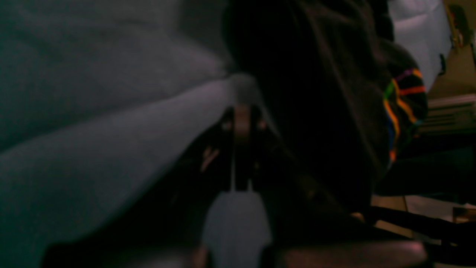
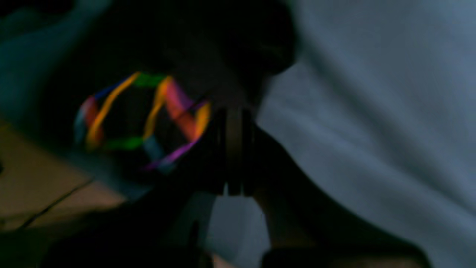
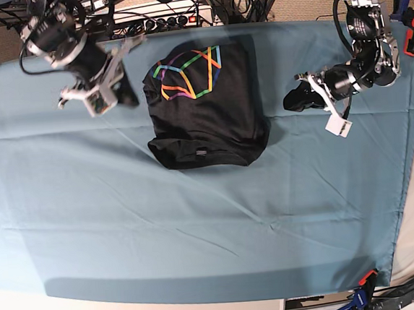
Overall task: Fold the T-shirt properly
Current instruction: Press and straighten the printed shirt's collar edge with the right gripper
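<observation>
T-shirt (image 3: 206, 108) first: it lies as a compact black bundle on the teal cloth (image 3: 199, 228) of my worktop, toward the far edge and near the middle, with its multicolour line print (image 3: 187, 73) facing up on the far half and a small label (image 3: 201, 153) near the front edge, too small for me to read. Neither of my tools touches it. My right tool (image 3: 126, 97) hangs just beside the bundle's edge, on the left of the base view, and my left tool (image 3: 300, 100) is well apart from it on the other side, well above the cloth. Both wrist views are dark and blurred; in each the fingers seem to stand close together with nothing between them, but I cannot tell for certain. I judge the fold to be largely done, though the front edge bulges and the outline is uneven. The risk from here is that I snag the bundle's near edge with my right tool as it moves and drag a layer open, or pinch the cloth along with the shirt. No brand or writing is legible anywhere; the white camera mount on my left tool shows no text I can make out.
</observation>
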`<state>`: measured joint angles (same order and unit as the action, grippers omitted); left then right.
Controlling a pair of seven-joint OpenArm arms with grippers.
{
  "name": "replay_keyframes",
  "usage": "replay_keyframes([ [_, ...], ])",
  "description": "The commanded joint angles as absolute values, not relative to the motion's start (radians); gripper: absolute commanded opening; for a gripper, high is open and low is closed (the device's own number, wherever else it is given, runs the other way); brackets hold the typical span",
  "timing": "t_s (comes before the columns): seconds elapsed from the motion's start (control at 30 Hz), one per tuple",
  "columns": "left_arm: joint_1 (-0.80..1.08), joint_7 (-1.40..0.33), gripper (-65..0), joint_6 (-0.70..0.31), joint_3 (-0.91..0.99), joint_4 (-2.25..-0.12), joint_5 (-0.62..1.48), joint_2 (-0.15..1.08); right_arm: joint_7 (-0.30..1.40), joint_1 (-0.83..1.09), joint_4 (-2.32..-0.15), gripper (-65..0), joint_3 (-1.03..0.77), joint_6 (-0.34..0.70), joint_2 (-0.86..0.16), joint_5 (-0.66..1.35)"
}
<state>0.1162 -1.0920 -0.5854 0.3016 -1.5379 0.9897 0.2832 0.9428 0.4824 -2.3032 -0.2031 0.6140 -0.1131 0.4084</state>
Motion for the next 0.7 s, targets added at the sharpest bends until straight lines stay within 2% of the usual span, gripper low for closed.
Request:
replay_keyframes([
  [0.0, 0.105, -1.074, -65.0, -0.594, 0.305, -1.554, 1.019, 0.294, 0.924, 0.467, -2.28, -65.0, -0.197, 0.609, -0.107, 0.405],
  [0.27, 0.105, -1.074, -65.0, -0.603, 0.305, -1.554, 1.018, 0.294, 0.942, 0.368, -2.0, -65.0, -0.077, 0.632, -0.085, 0.497],
  [0.5, 0.105, -1.074, -65.0, -0.603, 0.305, -1.554, 1.018, 0.294, 1.113, 0.377, -2.016, -65.0, -0.042, 0.605, -0.086, 0.53],
  [0.67, 0.105, -1.074, -65.0, -0.603, 0.305, -1.554, 1.018, 0.294, 1.126, 0.435, -2.077, -65.0, -0.064, 0.601, -0.11, 0.505],
])
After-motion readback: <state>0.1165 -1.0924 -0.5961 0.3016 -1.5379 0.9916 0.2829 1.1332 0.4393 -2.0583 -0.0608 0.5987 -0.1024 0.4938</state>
